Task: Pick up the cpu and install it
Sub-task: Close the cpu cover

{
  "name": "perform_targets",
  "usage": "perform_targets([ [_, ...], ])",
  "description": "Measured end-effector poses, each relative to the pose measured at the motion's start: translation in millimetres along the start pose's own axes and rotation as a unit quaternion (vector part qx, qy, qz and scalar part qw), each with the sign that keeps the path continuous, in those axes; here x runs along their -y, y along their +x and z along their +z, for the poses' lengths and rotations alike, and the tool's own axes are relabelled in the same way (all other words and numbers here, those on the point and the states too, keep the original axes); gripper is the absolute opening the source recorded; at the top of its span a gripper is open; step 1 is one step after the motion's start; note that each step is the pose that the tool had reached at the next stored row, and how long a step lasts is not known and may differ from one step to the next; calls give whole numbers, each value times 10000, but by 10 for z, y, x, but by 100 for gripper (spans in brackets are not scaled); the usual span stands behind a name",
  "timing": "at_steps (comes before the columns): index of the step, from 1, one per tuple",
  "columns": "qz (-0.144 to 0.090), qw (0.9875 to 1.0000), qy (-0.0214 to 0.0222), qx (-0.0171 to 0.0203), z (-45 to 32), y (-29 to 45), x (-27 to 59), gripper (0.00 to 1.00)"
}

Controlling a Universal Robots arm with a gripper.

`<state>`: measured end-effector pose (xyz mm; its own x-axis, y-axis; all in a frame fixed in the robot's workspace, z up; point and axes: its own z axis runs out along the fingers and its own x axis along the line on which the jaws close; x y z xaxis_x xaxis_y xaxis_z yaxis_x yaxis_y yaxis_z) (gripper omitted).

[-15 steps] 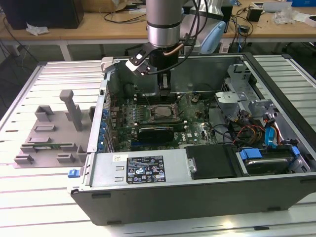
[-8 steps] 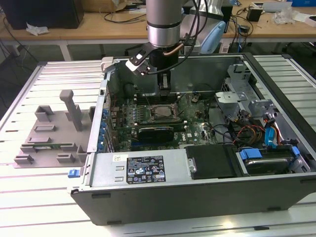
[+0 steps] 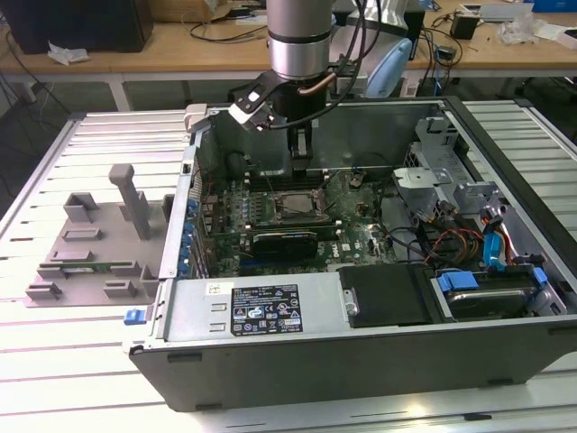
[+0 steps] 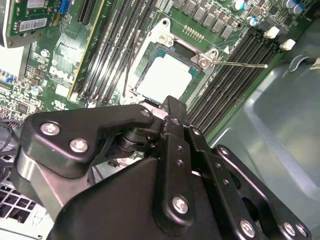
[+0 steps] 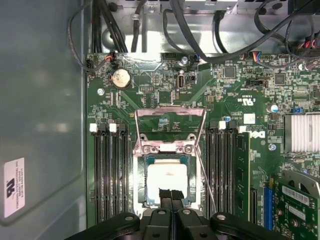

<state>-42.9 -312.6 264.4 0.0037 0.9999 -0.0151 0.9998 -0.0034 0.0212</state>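
The small, flat, square, silver-topped cpu (image 5: 167,179) lies in the open metal socket (image 5: 165,149), at the far centre of the green motherboard (image 5: 150,90). The black two-finger gripper (image 5: 171,194) hangs over the cpu's edge, its fingers pressed together and empty. Judged light, rigid, slippery and fragile: hold it by opposite rims.

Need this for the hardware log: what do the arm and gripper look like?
The arm is a silver-grey cylinder with a dark band; black cables and a copper-coloured tube run beside it, and a black-and-white module sits at the wrist. The gripper is matte black linkage plates with silver screw heads; its fingers have ribbed tips.
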Motion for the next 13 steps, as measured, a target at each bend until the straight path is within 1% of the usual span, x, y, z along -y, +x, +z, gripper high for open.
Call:
perform_targets([
  [6, -1, 10000, 0, 1, -5, 0, -7, 11],
  [9, 0, 10000, 0, 0, -4, 0, -39, 11],
  [13, -1, 10000, 0, 0, -3, 0, -109, 11],
])
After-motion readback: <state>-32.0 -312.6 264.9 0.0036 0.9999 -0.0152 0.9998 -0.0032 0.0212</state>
